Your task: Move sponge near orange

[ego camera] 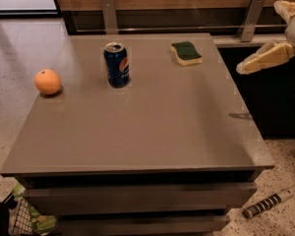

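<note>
The sponge (186, 52), pale yellow with a dark green top, lies flat at the far right of the grey table (152, 127). The orange (48, 81) sits near the table's left edge, well apart from the sponge. My gripper (259, 37) hangs in the air off the table's right side, to the right of the sponge and a little above table height. Its pale fingers (264, 58) are spread apart and hold nothing. It touches neither the sponge nor the table.
A blue soda can (117, 64) stands upright between the orange and the sponge. Metal brackets and a wooden wall run behind the table. A dark cabinet stands to the right. A tool handle (268, 203) lies on the floor at the lower right, and a basket (19, 222) at the lower left.
</note>
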